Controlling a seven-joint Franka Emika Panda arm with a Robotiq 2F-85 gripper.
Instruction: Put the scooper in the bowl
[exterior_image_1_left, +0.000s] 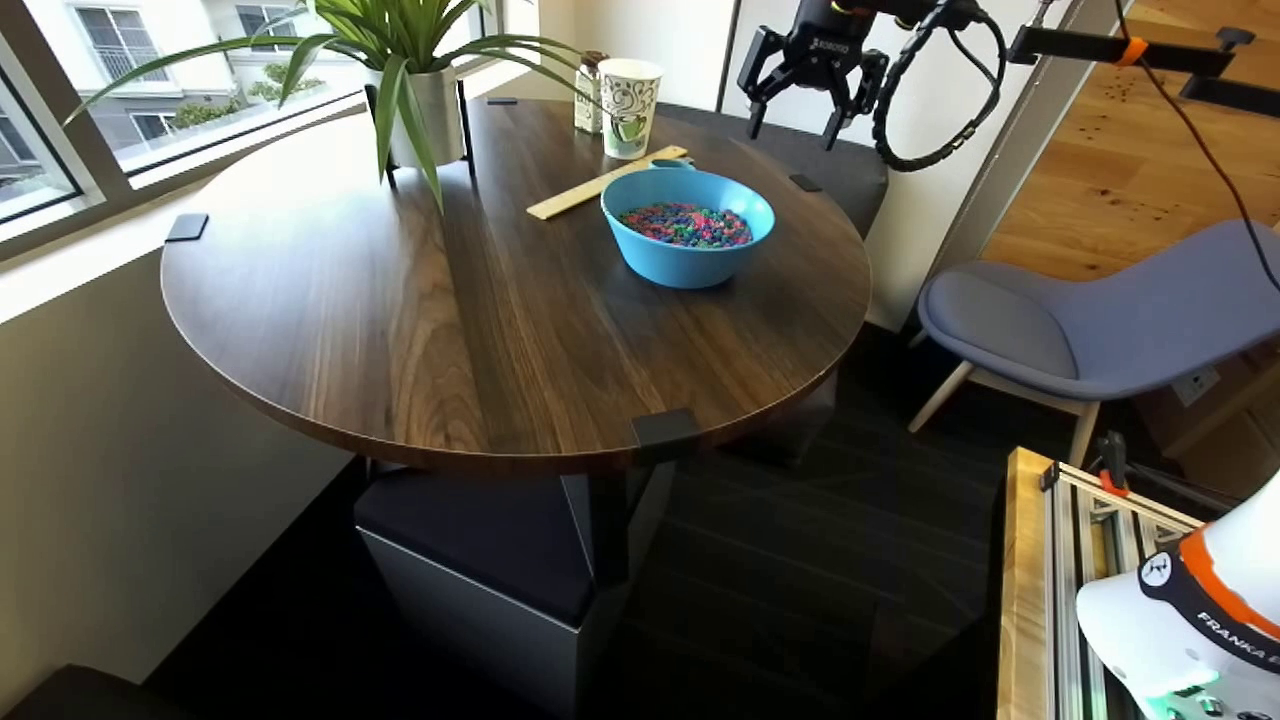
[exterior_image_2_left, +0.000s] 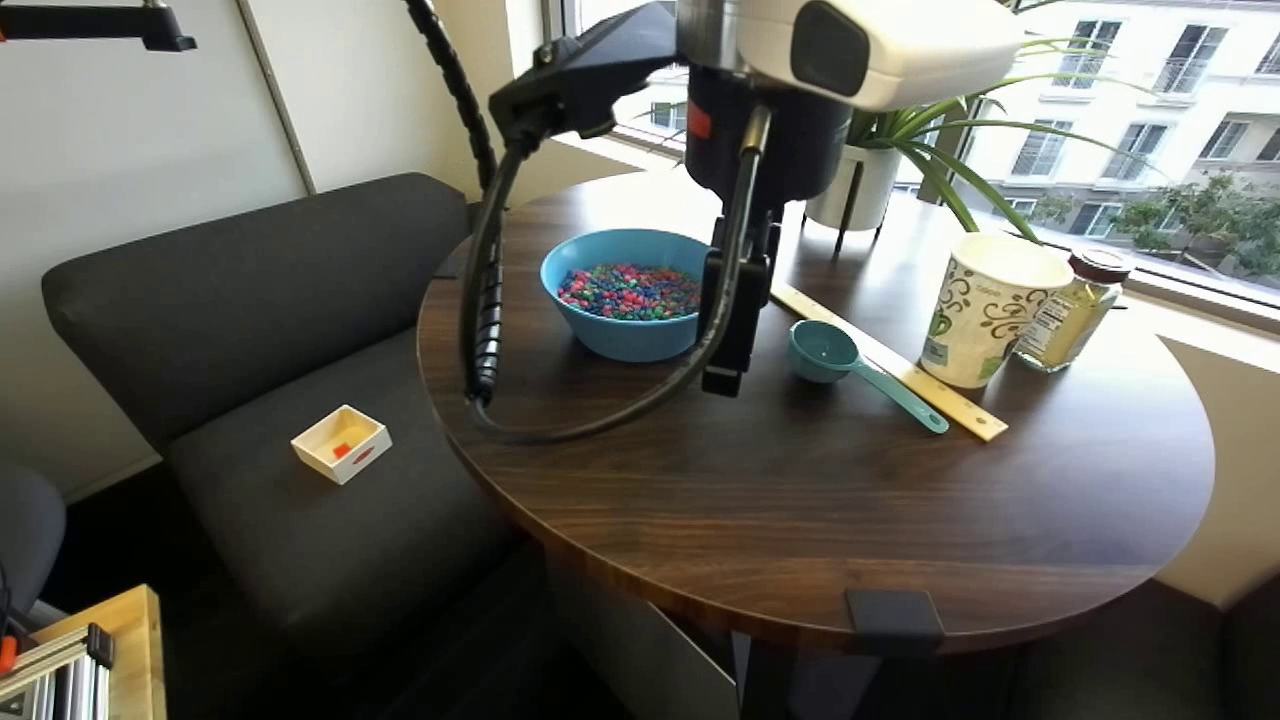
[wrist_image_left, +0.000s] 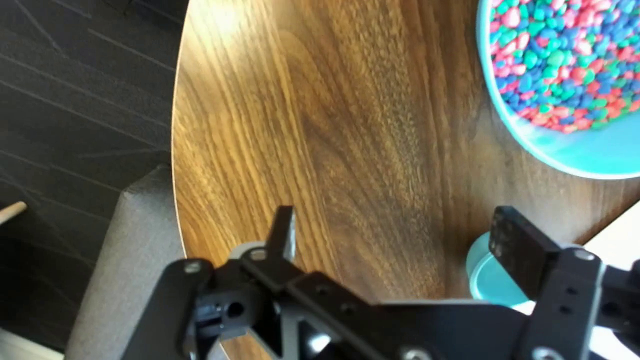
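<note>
Over the worktop (exterior_image_1_left: 400, 330), end effector (exterior_image_1_left: 793, 134) empty, jaws spread wide; scooper (exterior_image_2_left: 830, 360) lies below, outside but near bowl (exterior_image_2_left: 630, 338).

In an exterior view, the blue bowl (exterior_image_1_left: 690, 270) hides most of the teal measuring scoop (exterior_image_1_left: 671, 163) and the top edge crops the potted plant (exterior_image_1_left: 420, 115). In an exterior view, the gripper (exterior_image_2_left: 722, 383) stands side-on, covering the bowl's right end and leaving the gap between its fingers out of sight; in both exterior views, the paper cup (exterior_image_1_left: 630, 100) masks part of the glass jar (exterior_image_2_left: 1068, 325), whose label print is too small to read. In the wrist view, the bowl runs off the top and right edges, and a finger covers part of the scoop.
</note>
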